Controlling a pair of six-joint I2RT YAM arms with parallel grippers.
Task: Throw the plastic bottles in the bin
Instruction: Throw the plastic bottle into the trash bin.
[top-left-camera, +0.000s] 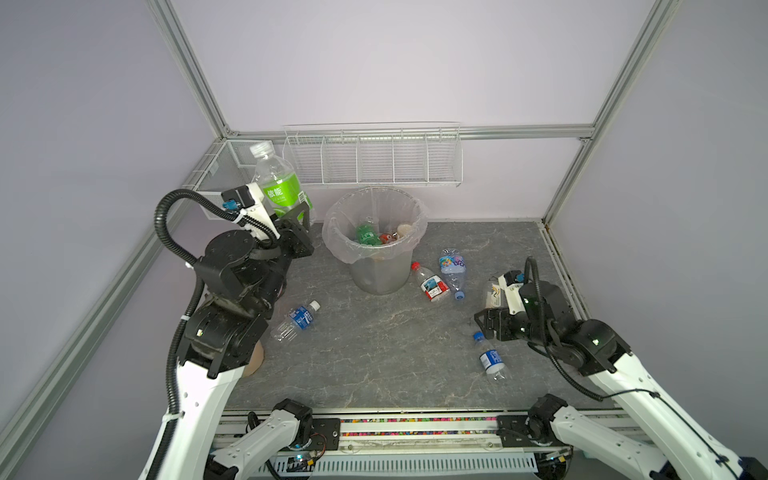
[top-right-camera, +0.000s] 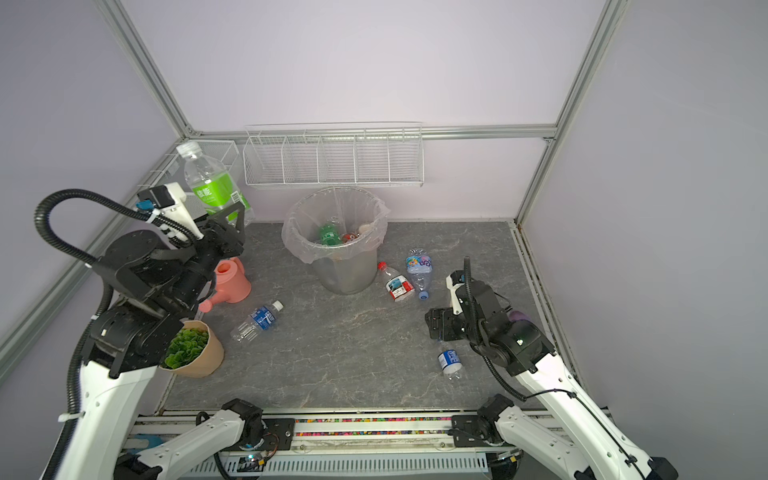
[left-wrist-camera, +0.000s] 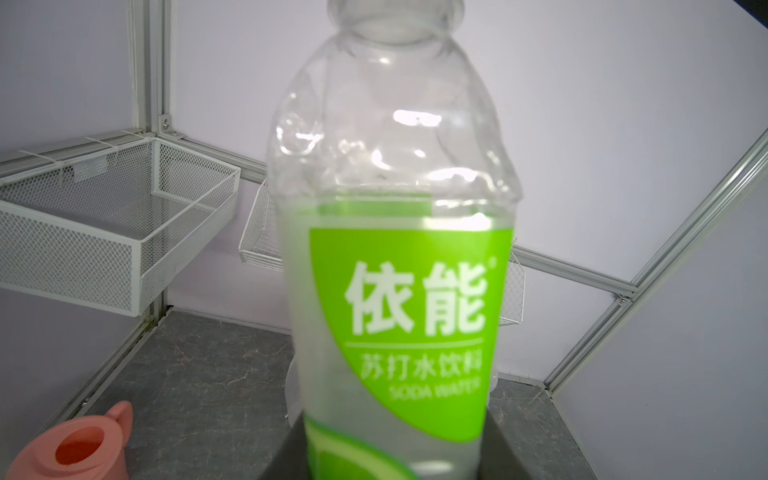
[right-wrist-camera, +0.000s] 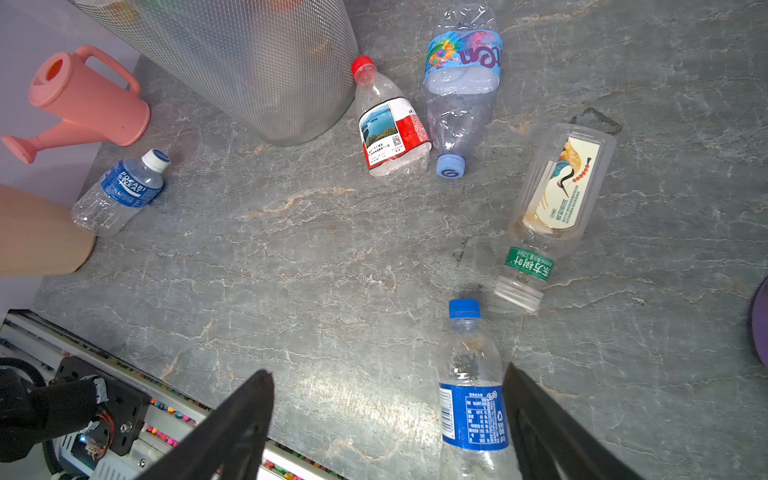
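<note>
My left gripper is shut on a clear bottle with a green label, held upright in the air left of the bin; it fills the left wrist view. The grey bin, lined with a clear bag, holds several bottles. My right gripper hangs open over the table, with a blue-label bottle lying by one finger. A red-capped bottle, a crushed colourful one, a cream-label one and a white-capped blue one lie on the table.
A pink watering can and a potted green plant stand at the left under my left arm. White wire baskets hang on the back wall and a mesh basket on the left wall. Frame posts edge the table.
</note>
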